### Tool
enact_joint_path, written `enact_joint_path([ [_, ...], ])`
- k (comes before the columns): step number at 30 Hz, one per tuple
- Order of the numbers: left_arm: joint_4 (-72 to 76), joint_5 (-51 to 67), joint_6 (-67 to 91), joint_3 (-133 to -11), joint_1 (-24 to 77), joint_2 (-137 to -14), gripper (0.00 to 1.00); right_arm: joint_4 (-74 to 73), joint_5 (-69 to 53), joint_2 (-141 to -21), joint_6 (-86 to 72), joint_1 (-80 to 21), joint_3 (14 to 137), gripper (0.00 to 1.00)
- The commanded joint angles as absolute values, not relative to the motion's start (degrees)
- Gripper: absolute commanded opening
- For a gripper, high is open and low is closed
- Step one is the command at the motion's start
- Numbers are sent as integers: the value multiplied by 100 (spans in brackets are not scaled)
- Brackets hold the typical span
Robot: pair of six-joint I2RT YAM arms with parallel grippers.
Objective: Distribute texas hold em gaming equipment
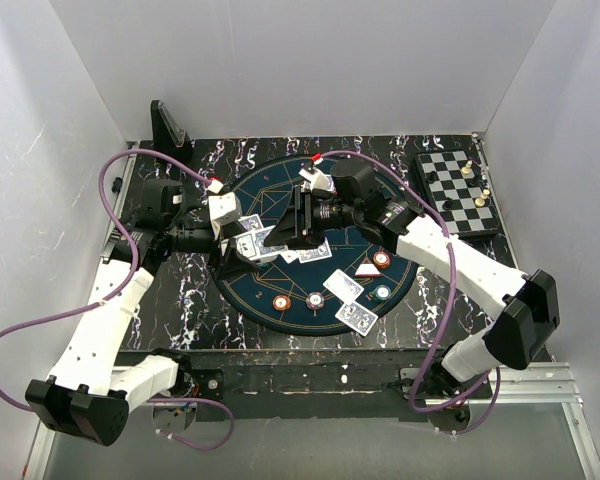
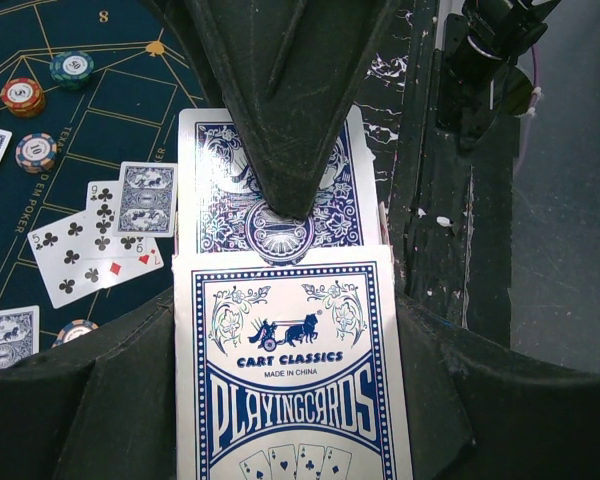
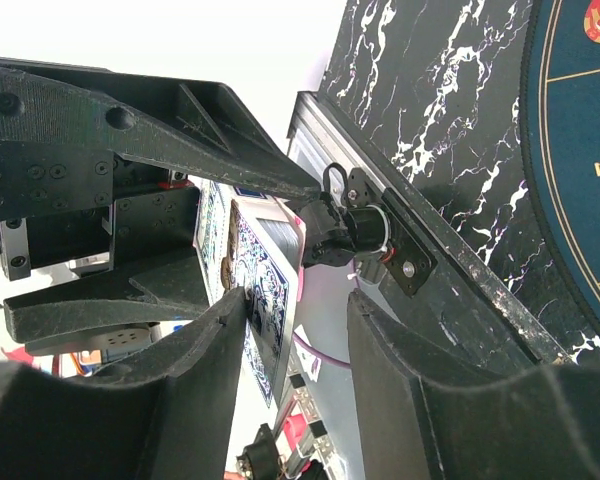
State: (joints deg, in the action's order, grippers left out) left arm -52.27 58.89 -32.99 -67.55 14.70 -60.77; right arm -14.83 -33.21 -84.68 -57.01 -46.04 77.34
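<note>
The texas hold em gaming equipment lies on the round blue mat (image 1: pixel 280 180): blue-backed cards (image 1: pixel 345 287), striped chips (image 1: pixel 381 260) and a red-white triangle marker (image 1: pixel 367 268). My left gripper (image 1: pixel 242 250) is shut on a blue-and-white playing-card box (image 2: pixel 290 370), and a blue-backed card (image 2: pixel 215 200) sticks out of the box's open end. My right gripper (image 1: pixel 280 232) meets it over the mat's middle. One of its fingers (image 2: pixel 280 120) lies on that card's back. In the right wrist view the card (image 3: pixel 265 290) rests against one finger while the other finger (image 3: pixel 400 370) stands apart from it.
A black-and-white chessboard (image 1: pixel 458 190) with small pieces sits at the back right. A black stand (image 1: pixel 167 128) rises at the back left. Face-up cards (image 2: pixel 85 255) and chips (image 2: pixel 23 95) lie on the mat below the left gripper. White walls close in the table.
</note>
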Motion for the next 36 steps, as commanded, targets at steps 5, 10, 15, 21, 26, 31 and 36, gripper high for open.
enact_joint_path([
  [5, -4983, 6143, -3191, -6882, 1459, -5977, 42, -1555, -3278, -8121, -5651, -4439, 7620, 49],
  [10, -4983, 6187, -3155, -6943, 1459, -5985, 42, -1617, -3261, -7946, -5608, -4342, 7497, 48],
  [15, -4975, 6170, -3155, -6917, 1450, -5968, 42, -1722, -3243, -7814, -5590, -4245, 7462, 42],
  [21, -4931, 6161, -3138, -6864, 1450, -5941, 42, -1924, -3226, -7621, -5528, -4087, 7462, 29],
  [26, -4896, 6196, -3103, -6882, 1450, -5968, 42, -2039, -3234, -7427, -5511, -3929, 7427, 27],
  [31, -4887, 6170, -3102, -6873, 1450, -5950, 42, -2311, -3234, -7269, -5371, -3692, 7471, 25],
  [36, -4939, 6109, -3085, -6882, 1459, -5898, 42, -2601, -3129, -7049, -5098, -3262, 7182, 9],
])
